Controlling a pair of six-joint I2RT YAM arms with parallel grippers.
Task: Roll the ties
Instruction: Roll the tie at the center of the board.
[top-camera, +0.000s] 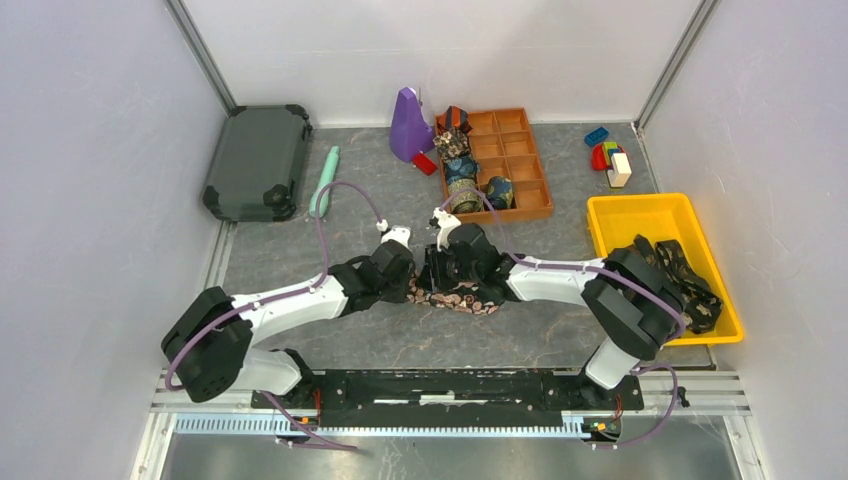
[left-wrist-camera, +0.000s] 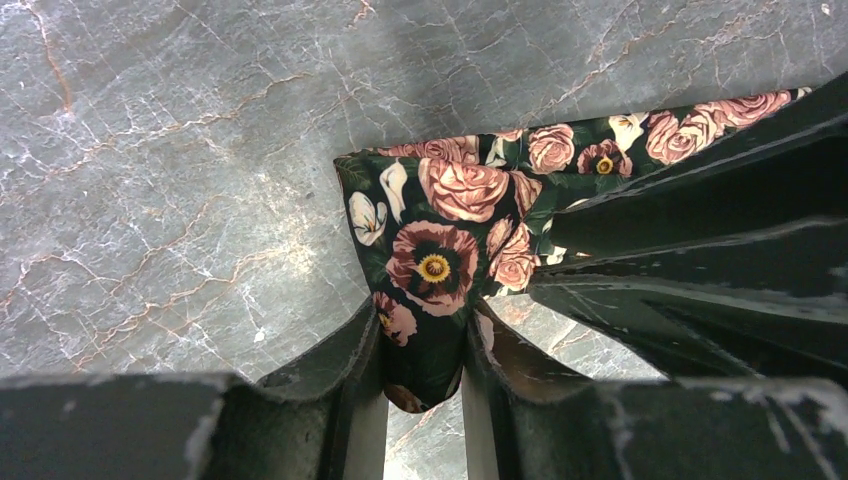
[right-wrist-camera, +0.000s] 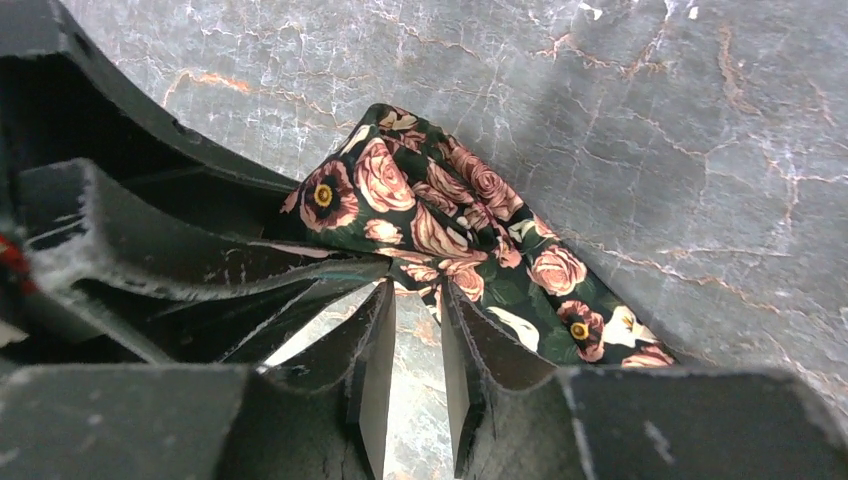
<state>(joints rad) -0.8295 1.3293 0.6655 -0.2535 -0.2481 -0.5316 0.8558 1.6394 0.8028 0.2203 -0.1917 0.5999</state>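
Two grippers are on one tie: the dark fabric necktie with pink roses (left-wrist-camera: 440, 230) lies bunched on the grey marble-pattern tabletop (left-wrist-camera: 150, 150), mid-table, right under both wrists.

The left gripper (left-wrist-camera: 422, 325) is clamped on it. The cloth runs down between the fingers and fans out beyond the tips. The right gripper (right-wrist-camera: 418, 295) has its jaws nearly together with a fold at the tips. You can't tell from the wrist view whether it has hold of the cloth or is only touching it. The two grippers are almost in contact with each other.

My read: you're early in the roll, and the fabric is crumpled, not a flat strip. For a clean roll:
- confirm the right pinch before you move anything
- use the left as the anchor and let the right turn the fabric over
- hold the strip taut with its edges aligned, or the roll cones out
- watch finger clearance, because it's crowded in there

The finished roll likely goes in the brown wooden compartment tray (top-camera: 516, 148), where rolled ties (top-camera: 463, 195) already sit. Loose unrolled ties (top-camera: 690, 280) wait in the yellow plastic bin (top-camera: 640, 203).
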